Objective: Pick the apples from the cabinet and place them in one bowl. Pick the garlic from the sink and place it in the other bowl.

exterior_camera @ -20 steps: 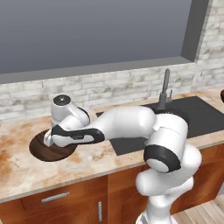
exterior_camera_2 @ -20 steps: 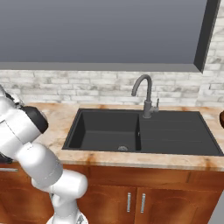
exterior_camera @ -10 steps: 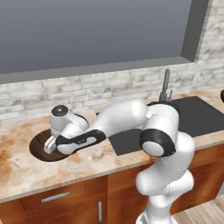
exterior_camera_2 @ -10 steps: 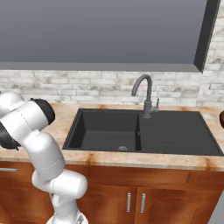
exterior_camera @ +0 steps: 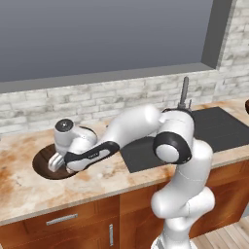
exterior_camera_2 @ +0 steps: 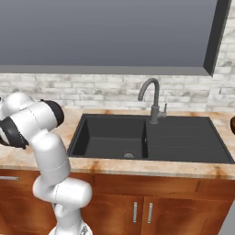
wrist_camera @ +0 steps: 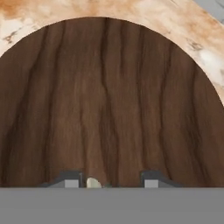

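Observation:
The wide dark brown bowl (exterior_camera: 41, 164) sits on the counter at the left, and its wood-grain inside (wrist_camera: 109, 100) lies close under the hand. My gripper (exterior_camera: 55, 163) reaches down into this bowl. In the hand view the gripper (wrist_camera: 111, 180) is open over the garlic (wrist_camera: 92, 183), of which a whitish bit shows between the fingertips (wrist_camera: 72, 179). The black sink (exterior_camera_2: 114, 137) lies to the right, its basin bare around the drain. A sliver of the reddish-brown bowl (exterior_camera_2: 231, 126) shows at the right edge. The apples are out of view.
A grey gooseneck tap (exterior_camera_2: 153, 98) stands behind the sink. Behind the marbled counter (exterior_camera: 29, 194) runs a brick wall with a grey window above. The arm stretches low across the counter from the sink to the bowl.
The hand has sunk lower into the dark brown bowl and shifted a little left, the arm stretching out further. The gripper is open.

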Available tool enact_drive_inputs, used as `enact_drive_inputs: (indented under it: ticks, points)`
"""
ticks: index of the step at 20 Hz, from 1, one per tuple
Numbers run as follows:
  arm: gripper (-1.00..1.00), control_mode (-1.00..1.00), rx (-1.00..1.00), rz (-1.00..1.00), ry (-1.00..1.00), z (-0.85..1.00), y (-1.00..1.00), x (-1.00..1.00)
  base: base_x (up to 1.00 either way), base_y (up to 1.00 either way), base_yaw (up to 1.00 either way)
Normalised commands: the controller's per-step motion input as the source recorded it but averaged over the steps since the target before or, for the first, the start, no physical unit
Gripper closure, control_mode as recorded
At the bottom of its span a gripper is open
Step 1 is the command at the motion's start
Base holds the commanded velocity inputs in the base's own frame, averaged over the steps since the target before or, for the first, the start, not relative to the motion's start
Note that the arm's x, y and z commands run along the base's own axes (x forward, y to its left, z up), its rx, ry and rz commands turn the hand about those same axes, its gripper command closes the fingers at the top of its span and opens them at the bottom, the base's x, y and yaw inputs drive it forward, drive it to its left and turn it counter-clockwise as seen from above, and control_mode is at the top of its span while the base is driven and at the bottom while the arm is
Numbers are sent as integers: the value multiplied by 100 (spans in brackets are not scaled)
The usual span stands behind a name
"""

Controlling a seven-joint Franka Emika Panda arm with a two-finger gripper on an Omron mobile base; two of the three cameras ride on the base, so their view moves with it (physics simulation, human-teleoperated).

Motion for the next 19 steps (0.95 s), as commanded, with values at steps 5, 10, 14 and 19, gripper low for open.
enact_drive_inputs:
  ticks: [5, 10, 14, 19]
  points:
    - [-100, -100, -4, 1, 0, 21, 0, 10, 0, 0, 0]
    - [-100, -100, -5, 0, 7, 79, -22, -12, 0, 0, 0]
    - [-100, -100, 0, -5, 11, 18, -82, -42, 0, 0, 0]
    - [-100, -100, 3, -4, 1, 3, -94, -59, 0, 0, 0]
